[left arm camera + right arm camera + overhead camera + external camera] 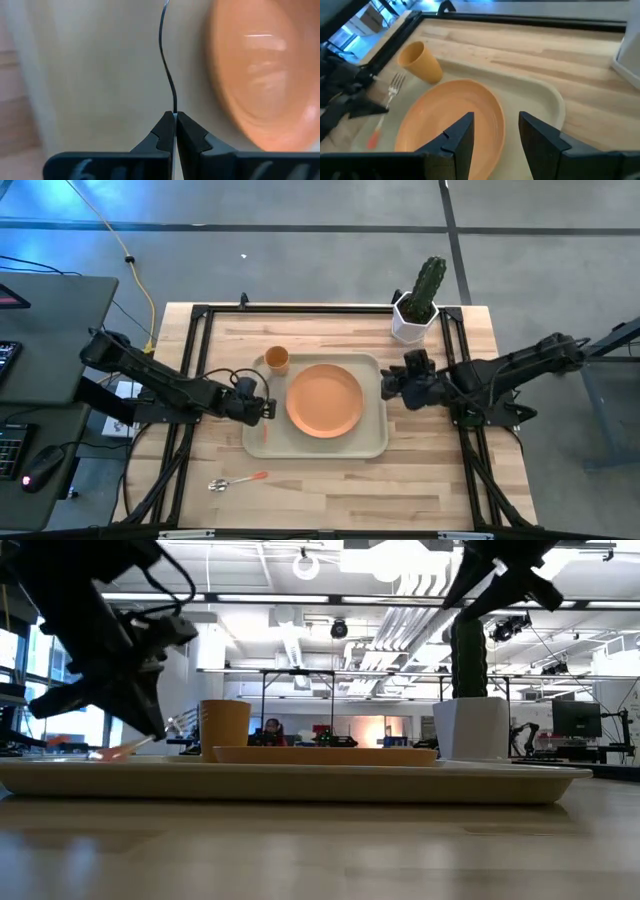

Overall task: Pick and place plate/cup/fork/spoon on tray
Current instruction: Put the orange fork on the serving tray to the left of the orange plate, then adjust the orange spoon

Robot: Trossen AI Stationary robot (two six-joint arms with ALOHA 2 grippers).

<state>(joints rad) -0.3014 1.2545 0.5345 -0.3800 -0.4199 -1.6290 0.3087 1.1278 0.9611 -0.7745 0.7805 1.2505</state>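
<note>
The left tool (266, 409) hangs over the left end of the tray (373, 448), its fingers (165, 132) pressed together on the fork (394, 90). The left wrist view shows the thin edge of the fork rising from between the closed tips, with the plate (260, 75) just beside it. In the right wrist view the fork is tilted, tines up near the cup (421, 62) and orange handle down toward the tray floor; whether the handle tip touches the tray cannot be told.

The plate (324, 400) lies flat in the middle of the tray. The cup (277, 360) stands upright in the tray's far left corner, just beside the plate.

The spoon (236, 480) lies on the bare bench (330, 500) near the front edge, well apart from the tray, bowl to the left and handle to the right.

The right tool (392, 385) hovers at the right rim of the tray, its fingers (462, 137) spread apart and holding nothing, the plate showing between them in its wrist view.

A cactus in a white pot (413, 320) stands on the bench behind the tray's far right corner.
</note>
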